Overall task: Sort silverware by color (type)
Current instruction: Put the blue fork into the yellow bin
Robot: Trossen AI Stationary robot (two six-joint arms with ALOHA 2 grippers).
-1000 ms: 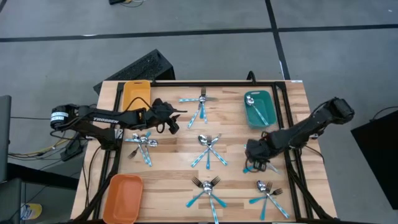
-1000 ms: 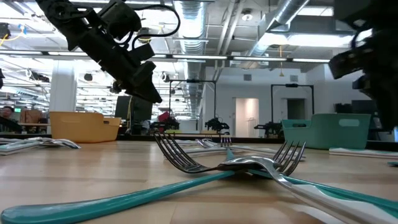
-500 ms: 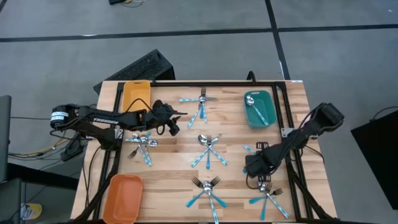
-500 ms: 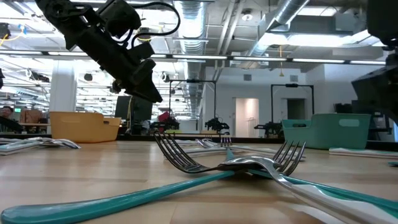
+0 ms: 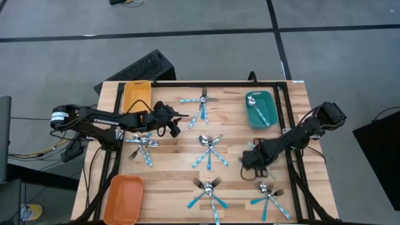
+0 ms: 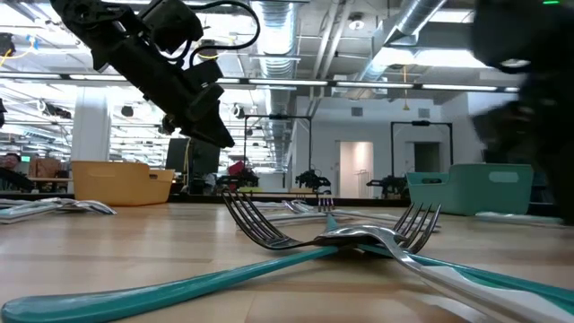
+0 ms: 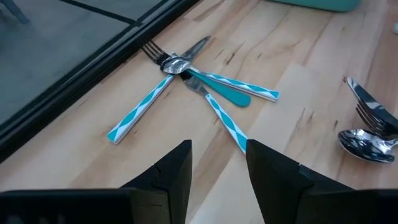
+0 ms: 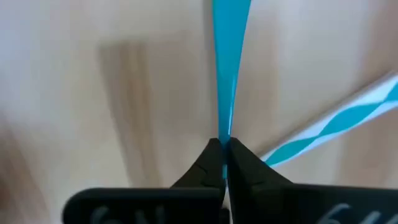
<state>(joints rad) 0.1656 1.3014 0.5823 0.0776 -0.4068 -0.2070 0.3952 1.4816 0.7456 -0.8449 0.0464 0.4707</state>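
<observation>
Since the right gripper (image 8: 224, 147) pinches only the thin neck of a blue handle (image 8: 227, 74) low over the table's right middle, that piece could twist or slip out on lifting. The left gripper (image 7: 217, 165), fingers apart, hovers near the far cluster (image 7: 189, 78). The teal tray (image 5: 260, 110) holds what looks like spoons; the yellow tray (image 5: 135, 95) and orange tray (image 5: 122, 199) look empty.

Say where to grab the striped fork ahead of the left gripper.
Take the fork by its handle's free end, from straight above, jaws across it: it lies flat, head tangled in the pile, handle splayed clear.
</observation>
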